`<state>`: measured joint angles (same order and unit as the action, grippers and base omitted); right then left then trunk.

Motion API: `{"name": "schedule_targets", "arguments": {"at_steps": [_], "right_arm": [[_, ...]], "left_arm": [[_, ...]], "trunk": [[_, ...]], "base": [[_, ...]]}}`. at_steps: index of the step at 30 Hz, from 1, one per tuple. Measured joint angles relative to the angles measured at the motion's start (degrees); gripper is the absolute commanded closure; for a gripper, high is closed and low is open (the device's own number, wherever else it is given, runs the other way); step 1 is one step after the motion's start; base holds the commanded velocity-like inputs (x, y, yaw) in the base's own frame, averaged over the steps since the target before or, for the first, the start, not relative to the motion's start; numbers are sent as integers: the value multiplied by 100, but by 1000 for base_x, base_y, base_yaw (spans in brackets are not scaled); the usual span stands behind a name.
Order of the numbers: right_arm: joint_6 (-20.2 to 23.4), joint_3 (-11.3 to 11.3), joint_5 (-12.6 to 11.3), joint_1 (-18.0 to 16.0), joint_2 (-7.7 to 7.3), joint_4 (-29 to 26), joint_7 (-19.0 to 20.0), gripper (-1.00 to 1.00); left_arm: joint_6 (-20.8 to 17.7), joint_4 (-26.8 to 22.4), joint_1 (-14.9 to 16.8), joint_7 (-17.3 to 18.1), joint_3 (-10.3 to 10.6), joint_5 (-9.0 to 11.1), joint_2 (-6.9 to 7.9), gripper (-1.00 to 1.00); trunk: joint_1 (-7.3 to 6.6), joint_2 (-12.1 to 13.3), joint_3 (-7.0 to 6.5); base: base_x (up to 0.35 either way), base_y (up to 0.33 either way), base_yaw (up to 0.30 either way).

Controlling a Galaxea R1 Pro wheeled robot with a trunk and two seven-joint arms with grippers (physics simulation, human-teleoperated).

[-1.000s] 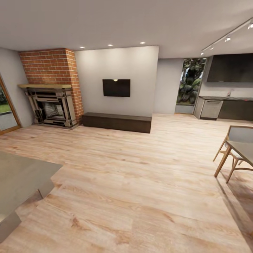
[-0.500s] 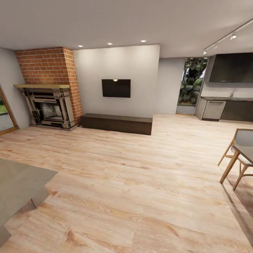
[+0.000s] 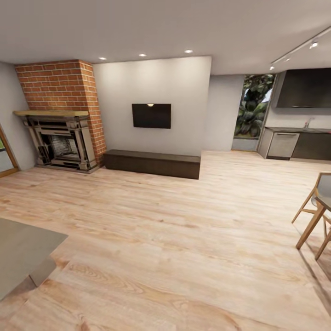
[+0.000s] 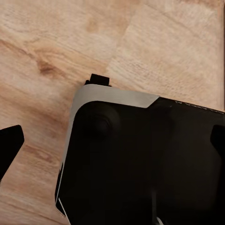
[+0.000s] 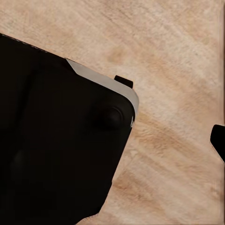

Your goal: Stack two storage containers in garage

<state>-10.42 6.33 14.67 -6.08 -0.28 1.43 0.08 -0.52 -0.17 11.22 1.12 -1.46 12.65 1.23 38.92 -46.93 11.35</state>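
Containers: none spotted yet, so where they sit I cannot tell; I'm in the living room, judging this as the search step before any pickup. Head view gives wood floor [image 3: 174,239] all around, brick fireplace [image 3: 57,119] at 10 o'clock, TV [image 3: 151,115] on the wall at 12, dark bench [image 3: 151,163] under it, nothing red-orange on or beside it. Kitchen counter [image 3: 299,142] and window [image 3: 252,112] at 2 o'clock, chair [image 3: 317,211] at 3, grey table corner [image 3: 23,253] at 8. Left wrist view looks down at planks and the robot's black base [image 4: 140,164]; one dark fingertip [image 4: 10,145] pokes in at the frame edge, the other fingertip is just a dark bit at the opposite edge, so the left jaws look spread, holding nothing. Right wrist view: base [image 5: 61,140] again over planks, a single dark fingertip [image 5: 218,140] at the edge, so I cannot tell how the right jaws stand. Next move, my guess: turn the base or head to sweep the parts of the room outside this view, find a box, then drive up to it with both arms free.
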Motion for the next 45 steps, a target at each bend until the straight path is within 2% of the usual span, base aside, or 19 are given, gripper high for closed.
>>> {"name": "schedule_targets", "arguments": {"at_steps": [45], "right_arm": [[0,0,0,0,2,0,0,-100]], "left_arm": [[10,0,0,0,0,0,-1,-100]], "trunk": [[0,0,0]], "base": [[332,0,0]]}}
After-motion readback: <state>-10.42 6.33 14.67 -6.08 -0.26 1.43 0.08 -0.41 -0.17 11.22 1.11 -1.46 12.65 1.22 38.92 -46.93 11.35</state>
